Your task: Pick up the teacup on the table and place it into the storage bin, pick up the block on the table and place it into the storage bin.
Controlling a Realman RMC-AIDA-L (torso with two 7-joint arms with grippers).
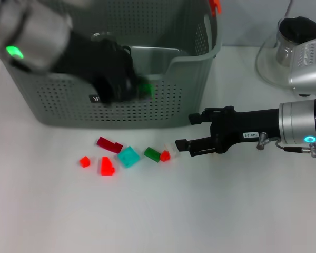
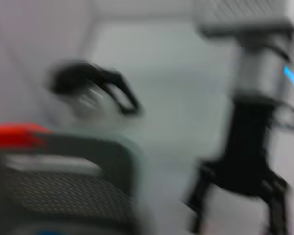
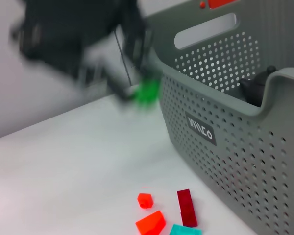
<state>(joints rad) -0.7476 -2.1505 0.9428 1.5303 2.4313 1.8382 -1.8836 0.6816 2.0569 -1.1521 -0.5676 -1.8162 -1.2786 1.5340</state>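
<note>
My left gripper (image 1: pixel 136 88) is blurred with motion in front of the storage bin's (image 1: pixel 184 79) near wall, shut on a small green block (image 1: pixel 145 89); the same block (image 3: pixel 148 92) shows in the right wrist view beside the bin (image 3: pixel 235 147). Several loose blocks lie on the table below: dark red (image 1: pixel 109 144), teal (image 1: pixel 128 156), green (image 1: pixel 151 154) and red (image 1: pixel 106 166). My right gripper (image 1: pixel 185 130) hovers open just right of a small red block (image 1: pixel 165 155). A dark knobbed vessel (image 3: pixel 257 88) sits inside the bin; whether it is the teacup I cannot tell.
A glass teapot (image 1: pixel 295 42) stands at the back right on the white table (image 1: pixel 158 211). An orange handle clip (image 1: pixel 215 5) marks the bin's right rim. A clear block (image 1: pixel 175 148) lies by my right gripper's lower finger.
</note>
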